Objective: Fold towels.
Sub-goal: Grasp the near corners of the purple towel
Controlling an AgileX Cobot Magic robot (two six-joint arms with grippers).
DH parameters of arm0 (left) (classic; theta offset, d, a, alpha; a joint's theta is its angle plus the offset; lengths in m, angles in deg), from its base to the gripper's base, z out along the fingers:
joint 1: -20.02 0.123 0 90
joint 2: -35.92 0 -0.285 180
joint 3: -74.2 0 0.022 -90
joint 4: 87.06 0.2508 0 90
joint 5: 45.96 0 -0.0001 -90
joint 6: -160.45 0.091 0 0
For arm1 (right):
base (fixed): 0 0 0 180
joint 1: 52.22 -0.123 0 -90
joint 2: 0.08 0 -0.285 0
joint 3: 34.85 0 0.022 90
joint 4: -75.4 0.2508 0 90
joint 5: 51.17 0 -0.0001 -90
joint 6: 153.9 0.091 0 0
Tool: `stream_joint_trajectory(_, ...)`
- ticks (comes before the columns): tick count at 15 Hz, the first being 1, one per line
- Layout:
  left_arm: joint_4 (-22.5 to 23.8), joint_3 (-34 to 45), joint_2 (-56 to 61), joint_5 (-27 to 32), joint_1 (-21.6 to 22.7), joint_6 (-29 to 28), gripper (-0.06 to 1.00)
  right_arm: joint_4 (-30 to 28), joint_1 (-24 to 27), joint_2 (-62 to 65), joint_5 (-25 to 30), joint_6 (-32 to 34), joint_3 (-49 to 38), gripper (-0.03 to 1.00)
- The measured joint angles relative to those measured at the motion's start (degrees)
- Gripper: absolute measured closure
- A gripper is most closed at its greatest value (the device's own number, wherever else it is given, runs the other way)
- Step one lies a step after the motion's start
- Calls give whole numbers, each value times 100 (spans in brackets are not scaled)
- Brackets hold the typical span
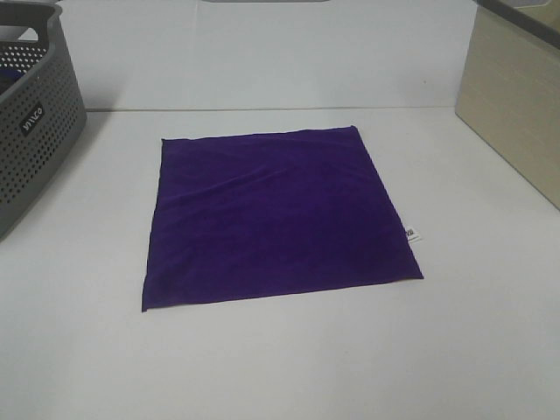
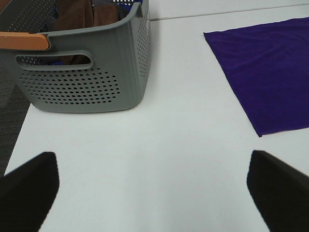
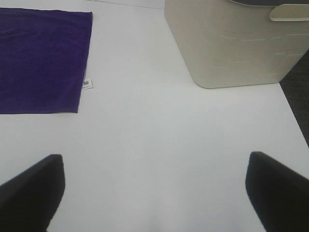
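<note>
A deep purple towel (image 1: 276,216) lies spread flat and unfolded in the middle of the white table, its small white tag (image 1: 410,233) on the right edge. It also shows in the left wrist view (image 2: 270,72) and in the right wrist view (image 3: 41,58), where the tag (image 3: 87,84) is clear. No gripper shows in the exterior high view. My left gripper (image 2: 152,193) is open and empty over bare table, off the towel's left side. My right gripper (image 3: 154,193) is open and empty over bare table, off the towel's right side.
A grey perforated basket (image 1: 35,122) stands at the back left; the left wrist view shows its wall (image 2: 87,82) and cloths inside. A beige bin (image 1: 516,96) stands at the back right, also in the right wrist view (image 3: 231,48).
</note>
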Motion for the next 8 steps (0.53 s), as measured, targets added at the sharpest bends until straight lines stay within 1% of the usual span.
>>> stream_joint_trajectory(5, 0, 0, 0, 0, 0, 11, -4, 0, 0, 0, 0, 0, 0, -2)
stream_joint_trajectory(8, 0, 0, 0, 0, 0, 11, -4, 34, 0, 0, 0, -189, 0, -2)
